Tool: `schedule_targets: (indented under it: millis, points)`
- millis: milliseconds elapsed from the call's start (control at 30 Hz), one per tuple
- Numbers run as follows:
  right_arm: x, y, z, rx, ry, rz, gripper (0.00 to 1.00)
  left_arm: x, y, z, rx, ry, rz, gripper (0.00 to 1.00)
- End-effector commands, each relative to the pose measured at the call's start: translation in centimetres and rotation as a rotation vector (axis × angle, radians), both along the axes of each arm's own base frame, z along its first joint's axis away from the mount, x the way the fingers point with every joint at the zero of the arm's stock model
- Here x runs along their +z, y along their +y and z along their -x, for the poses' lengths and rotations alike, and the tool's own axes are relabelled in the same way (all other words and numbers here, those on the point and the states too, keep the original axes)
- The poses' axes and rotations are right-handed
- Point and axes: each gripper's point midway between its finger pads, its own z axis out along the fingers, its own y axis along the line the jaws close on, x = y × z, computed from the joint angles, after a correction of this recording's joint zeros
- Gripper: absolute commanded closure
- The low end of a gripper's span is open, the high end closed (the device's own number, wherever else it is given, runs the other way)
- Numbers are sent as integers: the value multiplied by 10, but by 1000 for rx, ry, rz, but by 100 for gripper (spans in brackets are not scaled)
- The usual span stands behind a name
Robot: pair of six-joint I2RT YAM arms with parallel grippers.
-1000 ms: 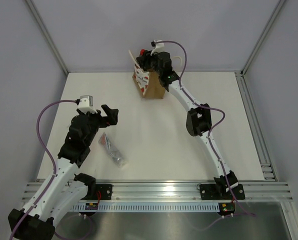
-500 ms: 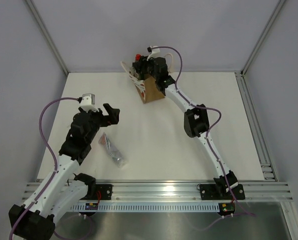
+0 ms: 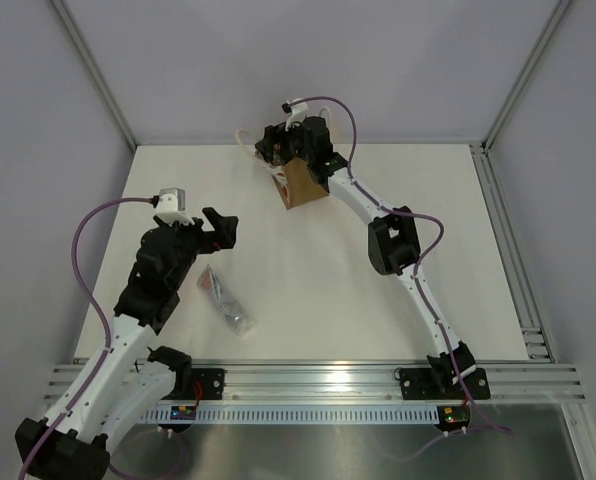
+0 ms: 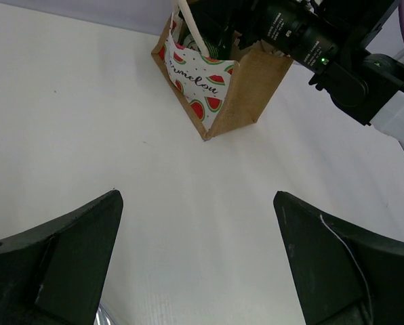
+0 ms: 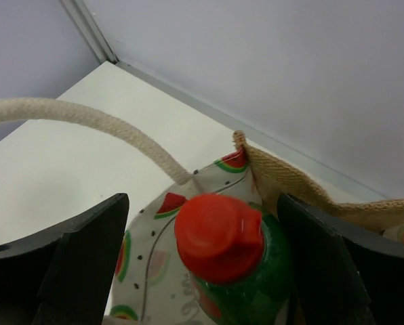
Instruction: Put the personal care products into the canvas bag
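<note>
green plastic under a red top (image 5: 219,237) fills the right wrist view: the dark green bottle (image 5: 239,288) stands upright in the mouth of the canvas bag (image 3: 300,185), at the far side of the table (image 3: 328,270). the right gripper (image 3: 276,148) hangs directly over it, its fingers spread wide to either side of the bottle. no grip shows, so the bag seems to be carrying the bottle now. the arm reaches far out because the bag stands near the back wall. one cream handle (image 5: 87,118) loops off to the side, which leaves the opening free.

the left gripper (image 3: 218,228) hovers high over the near left of the table, fingers parted as far as they go and holding nothing. it is aimed toward the bag. just beside it, nearer the arm bases, the silvery squeeze tube (image 3: 225,299) lies flat on the table, well apart from the bag. that is probably why this arm waits there, since the tube looks like the next thing to lift. no other product shows on the table, and what else sits in the bag cannot be told.
</note>
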Motion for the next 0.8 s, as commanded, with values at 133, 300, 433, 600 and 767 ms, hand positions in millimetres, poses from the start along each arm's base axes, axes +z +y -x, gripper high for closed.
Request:
schedule_targets:
  millis: [133,300,433,600,767]
  points:
    - [154,14,68,203,-173,-48,1,26,-4,4,-24,-75,59,1]
    - [198,13,103,318,-239,-36,1,30,-4,8,-28,-74,63,1]
    - [190,9,130,442,-242,80,1,30,-1,15,-24,-78,64,1]
    - [159,-6,163,583,-231,264,2,24,4,23,-9,-59,61,1]
    - [130,-46,214,761,-123,327,8,-4,8,31,33,102,93,3]
